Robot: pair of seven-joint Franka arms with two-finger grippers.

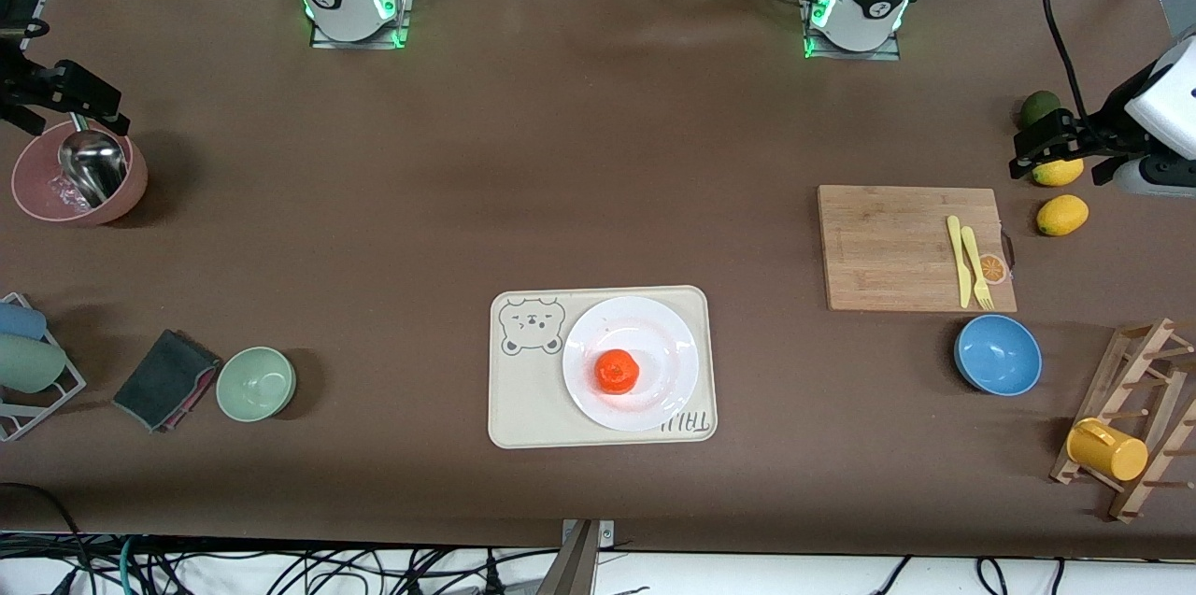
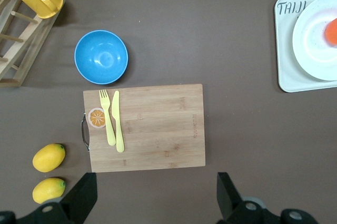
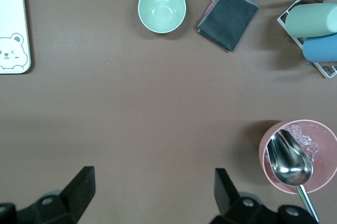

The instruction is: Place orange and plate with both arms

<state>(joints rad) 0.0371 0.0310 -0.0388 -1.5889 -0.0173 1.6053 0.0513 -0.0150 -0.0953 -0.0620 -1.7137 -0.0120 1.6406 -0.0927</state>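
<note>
Brown table (image 1: 579,156), orange (image 1: 617,371) on plate (image 1: 654,333)

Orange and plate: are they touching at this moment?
Touching. The front view shows the orange resting on the plate, white rim visible all around it; both grippers are open and well away at the table's ends.

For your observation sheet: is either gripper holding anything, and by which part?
Nothing is held. The left gripper hangs open over the lemons; the right gripper hangs open over the pink bowl.

A pale yellow plastic fork (image 2: 107,116) and knife (image 2: 117,120) lay side by side on the rectangular bamboo cutting board (image 2: 152,126).
</note>
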